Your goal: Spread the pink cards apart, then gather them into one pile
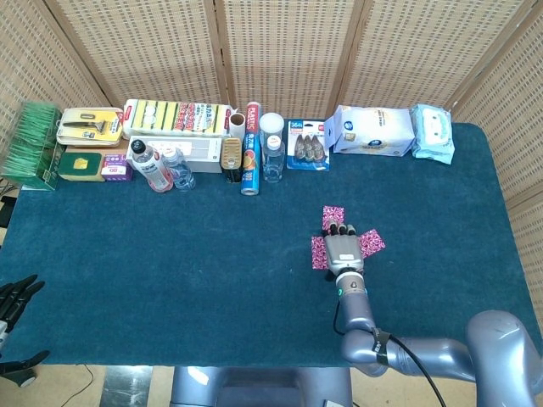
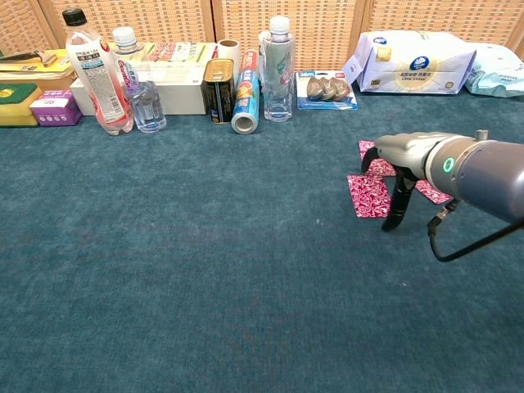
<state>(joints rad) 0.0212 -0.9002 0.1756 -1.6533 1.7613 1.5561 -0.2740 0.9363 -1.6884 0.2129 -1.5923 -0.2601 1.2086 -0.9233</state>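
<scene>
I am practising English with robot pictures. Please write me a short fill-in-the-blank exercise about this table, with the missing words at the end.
1. The right hand hovers over the ___ cards.
2. The cards lie on a table covered in dark ___ cloth.
3. The left hand shows at the ___ edge of the head view, far from the cards.
4. The foil roll lies beside a clear ___.

Missing words: pink; blue; left; bottle
</scene>
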